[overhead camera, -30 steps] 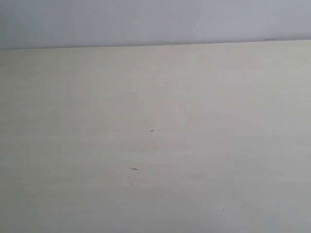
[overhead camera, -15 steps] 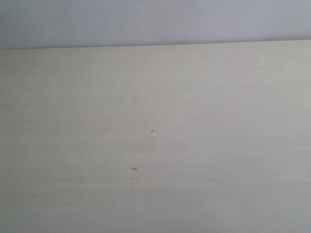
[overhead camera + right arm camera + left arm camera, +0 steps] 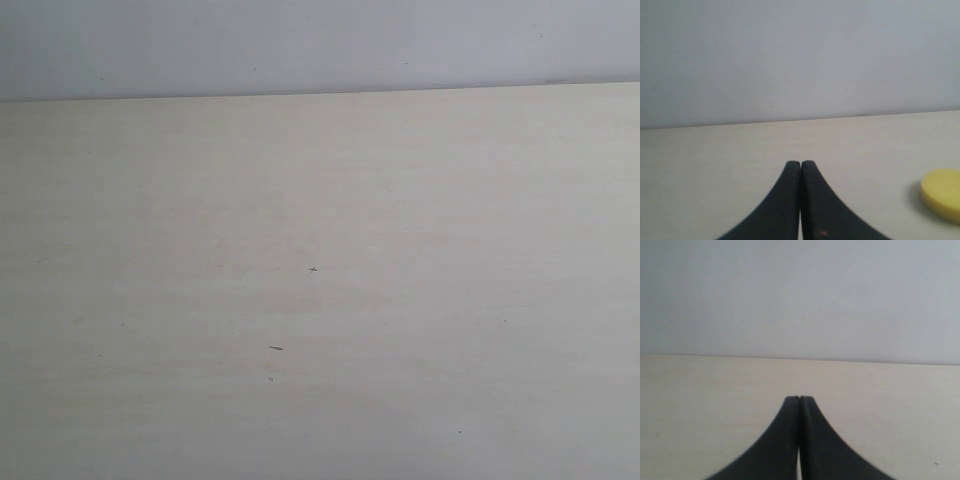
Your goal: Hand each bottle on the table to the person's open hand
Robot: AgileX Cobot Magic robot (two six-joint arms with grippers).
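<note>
Left jaws and right jaws are both clenched, tips touching, nothing between them, well above the tabletop (image 3: 400,200). Near the right jaws a yellow rounded thing (image 3: 941,194) rests on it, prob. a bottle. Only part shows, so its long axis and pointing I cannot tell. No open hand in view. Step, I judge: before first pick. Next, right jaws must open and reach to it.
</note>
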